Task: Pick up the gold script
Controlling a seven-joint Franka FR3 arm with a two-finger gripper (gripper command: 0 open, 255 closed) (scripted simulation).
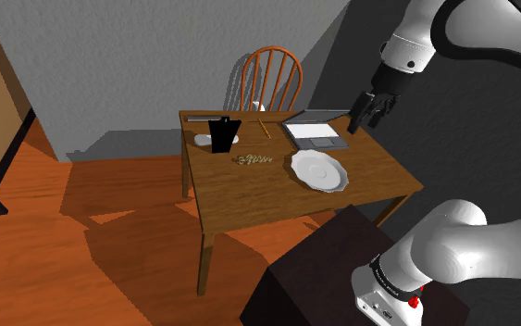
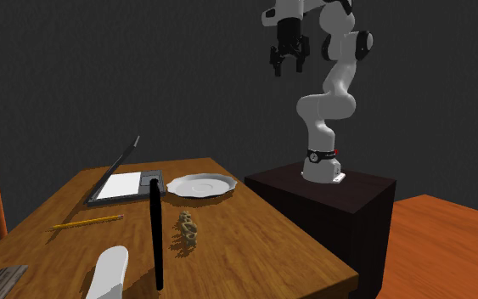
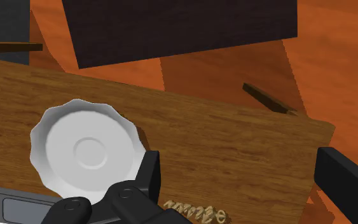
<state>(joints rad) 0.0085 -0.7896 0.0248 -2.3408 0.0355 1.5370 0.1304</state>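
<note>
Wrist view — claw [image 3: 242,170] spread wide, empty; gold script [image 3: 196,213] on table [image 3: 234,140] near plate [image 3: 88,153].

Nine kinds of thing, one of each.
One wooden table [image 1: 249,194], one wooden chair [image 1: 273,72], one gold script [image 1: 254,160], one white scalloped plate [image 1: 320,170], one open laptop [image 1: 315,131], one yellow pencil [image 2: 87,222], one black upright panel [image 1: 221,136], one white rounded object [image 2: 108,272], one grey flat bar [image 1: 203,118].

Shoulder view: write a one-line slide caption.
Open black gripper hangs above the wooden table; the gold script lies untouched beside a white scalloped plate.
</note>
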